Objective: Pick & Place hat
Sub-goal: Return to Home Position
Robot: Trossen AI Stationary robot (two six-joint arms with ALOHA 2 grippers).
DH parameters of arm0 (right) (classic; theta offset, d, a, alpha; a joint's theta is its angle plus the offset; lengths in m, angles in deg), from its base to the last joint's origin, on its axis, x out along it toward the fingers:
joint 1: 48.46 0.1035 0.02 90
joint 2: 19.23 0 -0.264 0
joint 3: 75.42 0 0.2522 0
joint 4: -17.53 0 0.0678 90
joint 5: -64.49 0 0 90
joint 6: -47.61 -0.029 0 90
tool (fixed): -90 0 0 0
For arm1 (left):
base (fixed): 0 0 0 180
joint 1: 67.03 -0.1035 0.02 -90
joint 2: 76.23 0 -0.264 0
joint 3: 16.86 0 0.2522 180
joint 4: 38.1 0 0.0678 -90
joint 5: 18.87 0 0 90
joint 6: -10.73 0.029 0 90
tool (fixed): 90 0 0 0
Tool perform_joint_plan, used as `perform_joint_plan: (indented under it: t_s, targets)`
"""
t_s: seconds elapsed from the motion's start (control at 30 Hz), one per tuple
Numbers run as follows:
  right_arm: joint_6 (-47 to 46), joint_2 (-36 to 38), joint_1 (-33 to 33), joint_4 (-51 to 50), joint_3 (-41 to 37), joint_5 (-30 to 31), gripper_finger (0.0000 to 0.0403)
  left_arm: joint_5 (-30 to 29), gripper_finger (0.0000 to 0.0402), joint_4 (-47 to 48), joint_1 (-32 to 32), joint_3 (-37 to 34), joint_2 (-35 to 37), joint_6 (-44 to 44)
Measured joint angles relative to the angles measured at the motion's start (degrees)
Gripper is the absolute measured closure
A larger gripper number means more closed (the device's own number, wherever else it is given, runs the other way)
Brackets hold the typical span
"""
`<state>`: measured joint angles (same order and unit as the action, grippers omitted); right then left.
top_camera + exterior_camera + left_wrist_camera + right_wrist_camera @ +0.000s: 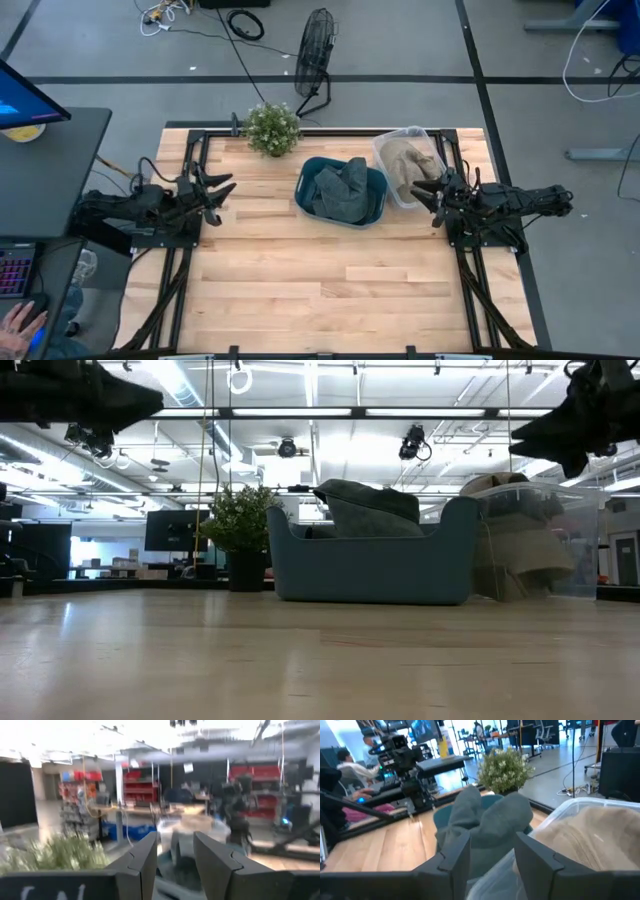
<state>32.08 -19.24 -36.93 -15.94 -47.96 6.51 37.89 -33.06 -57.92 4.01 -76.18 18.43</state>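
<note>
Brown fabric caps (405, 166) lie in the clear rectangular plastic bin (381, 150), arms at the bench sides

From my station I see the caps heaped together inside the bin. It stands on the far right part of the pale wooden bench (330, 285). In the low view the brown cloth presses against the bin's clear wall and rises to about its rim.

Just beside the bin, toward the middle of the bench, stands a blue oval plastic tub (303, 192). It holds a pile of grey fabric (336, 190) that rises above its edge. A small potted plant with pale green leaves (272, 128) stands at the far edge, left of the tub.

The left pincer (225, 198) hangs over the left edge of the bench, well apart from both containers. Its fingers are spread and nothing is between them. The right pincer (424, 203) hangs over the right edge, near the bin's closest corner. It too is released and holds nothing. The low view shows both raised high off the bench top.

Beyond the bench a black round fan (316, 50) stands on the floor, and a person's hand (20, 322) shows at the lower left corner of the high view
</note>
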Motion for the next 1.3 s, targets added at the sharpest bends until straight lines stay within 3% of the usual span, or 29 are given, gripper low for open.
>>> perform_joint_plan:
  t_s: [0.17,0.47,0.67,0.83,1.3]
  targets:
    - [-0.35,0.01,0.00,-0.26,-0.68,-0.12,0.0248,0.04,0.0271,7.86,-0.04,-0.04,-0.36,-7.15]
    - [0.97,0.02,0.00,10.32,-8.95,-2.70,0.0248,4.61,0.0271,9.08,-0.04,-0.04,-0.39,-10.01]
    - [3.95,0.00,0.05,13.95,-9.90,-5.05,0.0248,5.05,0.0271,9.35,-0.04,-0.07,-0.42,-9.76]
    - [4.20,0.02,0.04,14.04,-9.93,-5.04,0.0248,5.10,0.0271,3.00,0.00,-6.55,-0.40,-8.48]
    - [6.13,0.02,0.09,14.09,-9.91,-9.17,0.0248,7.07,0.0271,4.60,-0.24,-6.54,-1.45,-6.73]
